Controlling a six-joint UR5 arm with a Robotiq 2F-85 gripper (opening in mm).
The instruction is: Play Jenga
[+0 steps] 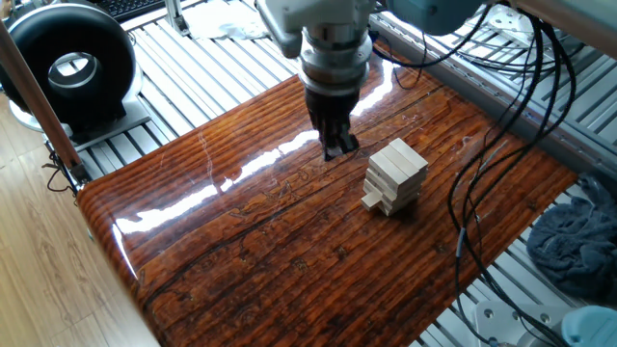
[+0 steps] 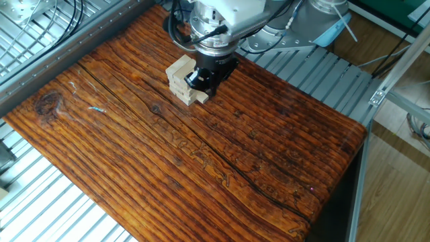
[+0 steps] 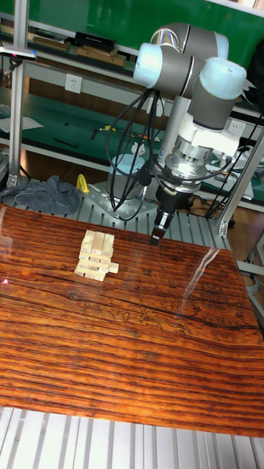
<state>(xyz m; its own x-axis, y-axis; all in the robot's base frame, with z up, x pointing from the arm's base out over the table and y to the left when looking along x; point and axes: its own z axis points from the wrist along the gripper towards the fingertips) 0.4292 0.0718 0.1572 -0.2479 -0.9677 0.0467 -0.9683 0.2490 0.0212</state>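
Observation:
The Jenga tower [image 1: 395, 175] of pale wooden blocks stands upright on the dark striped table [image 1: 289, 251], toward its back right. One low block [image 1: 373, 200] sticks out of the tower's side. My gripper [image 1: 337, 146] hangs just left of the tower, a short gap away and well above the table top, with its dark fingers partly open and nothing in them. In the other fixed view the gripper [image 2: 201, 84] sits right beside the tower [image 2: 180, 77] and hides part of it. The tall fixed view shows the gripper [image 3: 156, 236] to the right of the tower [image 3: 96, 255], clearly apart from it.
A black round device [image 1: 72, 63] sits beyond the table's left corner. Black cables [image 1: 477, 193] hang over the right side of the table. A grey cloth [image 1: 578, 241] lies off the right edge. The arm's base [image 2: 316, 20] stands off the table's front right edge.

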